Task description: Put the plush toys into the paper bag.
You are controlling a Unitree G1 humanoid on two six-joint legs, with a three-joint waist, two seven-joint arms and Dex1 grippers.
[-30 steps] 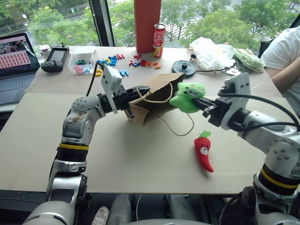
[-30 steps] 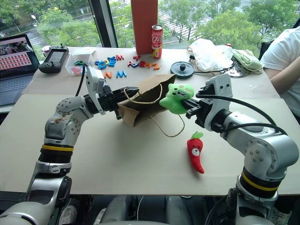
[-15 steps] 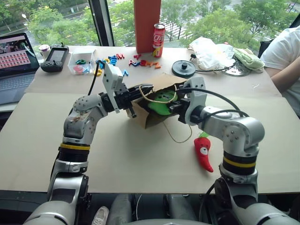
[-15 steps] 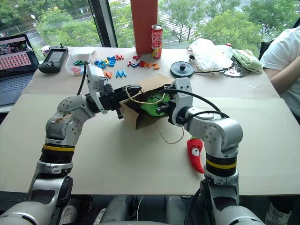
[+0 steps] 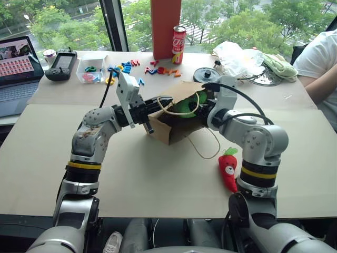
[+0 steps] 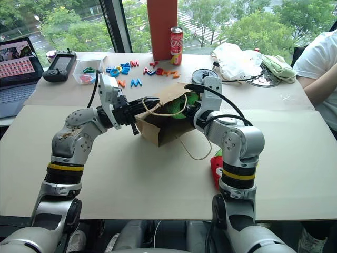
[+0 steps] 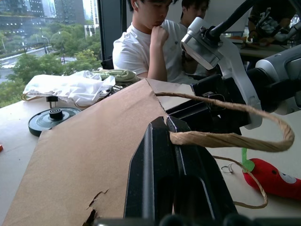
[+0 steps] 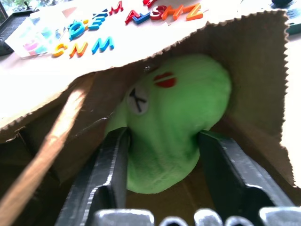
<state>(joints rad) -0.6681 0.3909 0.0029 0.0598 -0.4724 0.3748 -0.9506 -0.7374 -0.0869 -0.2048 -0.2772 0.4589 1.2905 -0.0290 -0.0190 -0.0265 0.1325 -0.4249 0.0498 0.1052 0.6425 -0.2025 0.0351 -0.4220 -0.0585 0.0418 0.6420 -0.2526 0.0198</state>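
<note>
The paper bag [image 5: 176, 118] lies mid-bench [image 5: 131, 174] between my 2 end effectors, the blob toy [image 8: 174, 117] in its mouth. The chili toy [image 5: 228, 168] lies right of it, plastic letters [image 5: 152, 68] behind.

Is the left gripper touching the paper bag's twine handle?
Touching. The left wrist view shows the left gripper shut on the twine handle at the paper bag rim.

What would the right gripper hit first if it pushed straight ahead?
The green toy, which sits between its fingers inside the bag; behind that, probably the bag's inner wall.
</note>
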